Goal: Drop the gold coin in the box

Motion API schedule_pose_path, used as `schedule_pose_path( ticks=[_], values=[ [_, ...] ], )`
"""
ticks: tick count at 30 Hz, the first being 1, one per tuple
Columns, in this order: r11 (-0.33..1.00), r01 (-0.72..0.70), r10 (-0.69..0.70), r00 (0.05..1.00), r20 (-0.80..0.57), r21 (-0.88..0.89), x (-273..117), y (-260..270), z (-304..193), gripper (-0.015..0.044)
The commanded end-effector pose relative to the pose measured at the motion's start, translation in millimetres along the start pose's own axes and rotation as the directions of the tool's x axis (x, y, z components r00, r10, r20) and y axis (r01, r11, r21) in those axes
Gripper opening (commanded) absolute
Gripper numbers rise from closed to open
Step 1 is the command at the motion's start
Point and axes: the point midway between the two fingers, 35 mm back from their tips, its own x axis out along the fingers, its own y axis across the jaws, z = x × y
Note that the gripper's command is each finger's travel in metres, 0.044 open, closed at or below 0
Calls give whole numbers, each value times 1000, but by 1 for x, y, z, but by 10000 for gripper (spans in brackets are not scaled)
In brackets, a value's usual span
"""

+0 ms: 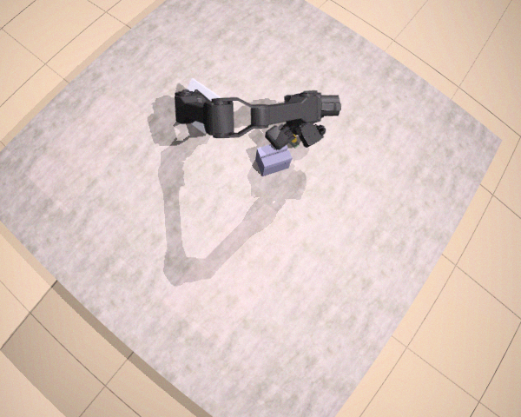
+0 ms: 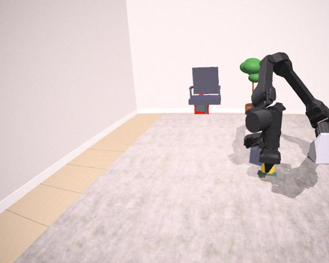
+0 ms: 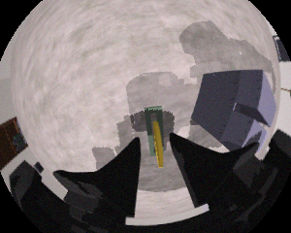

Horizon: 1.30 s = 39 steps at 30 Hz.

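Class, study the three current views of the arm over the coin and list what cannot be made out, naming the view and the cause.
- Coin and holder, top view: almost wholly covered by the gripper.
- Grey box, exterior view: mostly behind the arm; its slot is hidden.
- Coin's upper part, exterior view: hidden by the open gripper, so any finger contact is unclear.
- Box, wrist view: the slot reads only as a dark mark.

The arm (image 2: 289, 76) arches over and points its tool (image 3: 153, 149) straight down, fingers parted, gripping nothing.

Coin (image 3: 159, 143) between parted jaws
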Motion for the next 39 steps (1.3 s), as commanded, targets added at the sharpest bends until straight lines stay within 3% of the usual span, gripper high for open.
schedule_pose_path(
  ticks=[1, 2, 8, 20, 39],
  values=[
    [1000, 10, -10, 1000, -3, -9, 8, -2, -2, 161],
    [1000, 10, -10, 1000, -3, -9, 8, -2, -2, 161],
    [1000, 10, -10, 1000, -3, -9, 8, -2, -2, 3],
    [1000, 9, -9, 1000, -3, -9, 6, -2, -2, 0],
    [1000, 4, -4, 1000, -4, -10, -40, 2, 0, 0]
  ],
)
